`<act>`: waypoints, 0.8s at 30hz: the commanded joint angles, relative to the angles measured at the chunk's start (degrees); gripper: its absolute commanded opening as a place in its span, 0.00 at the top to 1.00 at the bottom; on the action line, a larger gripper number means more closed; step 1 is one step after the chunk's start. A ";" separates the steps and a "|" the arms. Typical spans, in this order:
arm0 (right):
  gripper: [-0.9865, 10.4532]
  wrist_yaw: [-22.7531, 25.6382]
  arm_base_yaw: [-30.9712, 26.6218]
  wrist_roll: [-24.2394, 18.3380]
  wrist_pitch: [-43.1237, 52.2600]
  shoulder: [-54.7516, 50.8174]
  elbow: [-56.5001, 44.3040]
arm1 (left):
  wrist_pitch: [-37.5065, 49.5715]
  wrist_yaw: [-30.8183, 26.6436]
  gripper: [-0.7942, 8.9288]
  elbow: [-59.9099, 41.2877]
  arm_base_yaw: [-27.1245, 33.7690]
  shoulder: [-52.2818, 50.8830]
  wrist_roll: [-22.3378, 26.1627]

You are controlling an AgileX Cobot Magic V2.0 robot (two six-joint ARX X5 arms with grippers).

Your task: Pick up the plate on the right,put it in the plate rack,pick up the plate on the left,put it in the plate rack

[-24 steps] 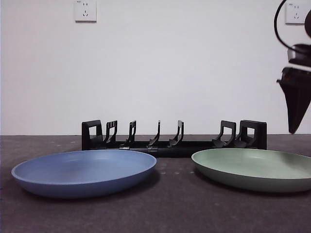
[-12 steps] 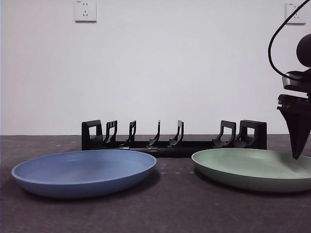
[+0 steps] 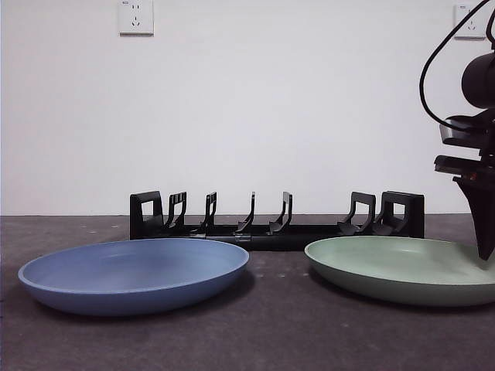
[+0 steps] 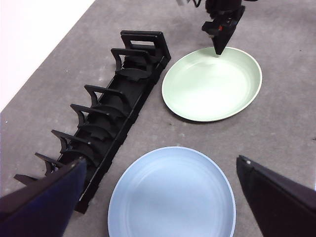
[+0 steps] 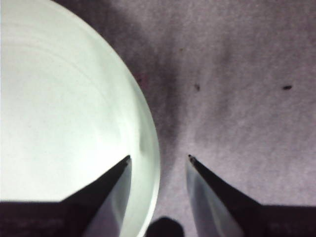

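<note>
The pale green plate point(image 3: 402, 267) lies flat on the right of the table and the blue plate point(image 3: 131, 270) on the left. Behind them stands the black plate rack point(image 3: 274, 228), holding no plate. My right gripper point(image 3: 486, 251) hangs at the green plate's far right rim. In the right wrist view this gripper point(image 5: 159, 158) is open and straddles the rim of the green plate point(image 5: 64, 98), one jaw over the inside, the other over the table. My left gripper point(image 4: 160, 162) is open, high above the blue plate point(image 4: 173, 192), the green plate point(image 4: 212, 84) and the rack point(image 4: 113, 113).
The tabletop point(image 3: 278, 332) is dark grey. A white wall with two sockets point(image 3: 136, 17) stands close behind the rack. A black cable point(image 3: 433, 69) loops above the right arm.
My right gripper has come down a little to the green plate's right rim and shifted slightly right. Plates and rack have not moved.
</note>
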 commanded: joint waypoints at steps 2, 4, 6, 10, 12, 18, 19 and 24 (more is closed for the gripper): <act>0.76 -0.26 0.17 -0.35 0.09 2.23 -0.09 | 0.52 -0.02 0.23 0.11 -0.48 -0.04 0.70; 0.76 -0.37 0.17 -0.37 -0.07 2.82 -0.09 | 0.52 -0.02 0.23 0.11 -0.50 -0.04 0.70; 0.83 -0.37 0.17 -0.59 0.07 3.10 -0.09 | 0.52 -0.02 0.23 0.11 -0.50 -0.04 0.68; 0.93 -0.57 0.17 -1.38 1.11 2.95 -0.09 | 0.50 -0.02 0.23 0.11 -0.50 -0.04 0.70; 0.93 -0.70 0.17 -1.73 1.16 2.86 -0.09 | 0.50 -0.02 0.23 0.11 -0.50 -0.04 0.72; 0.93 -1.66 0.17 -1.90 -0.72 0.85 0.90 | 0.48 -0.04 0.23 0.11 -1.62 -0.02 4.79; 0.93 -2.36 0.17 -2.21 -1.73 0.42 1.53 | 0.48 -0.07 0.23 0.11 -2.03 0.07 5.90; 0.93 -6.38 0.17 -2.16 -7.37 -2.73 7.21 | 0.52 -0.48 0.23 0.11 -4.76 0.74 10.36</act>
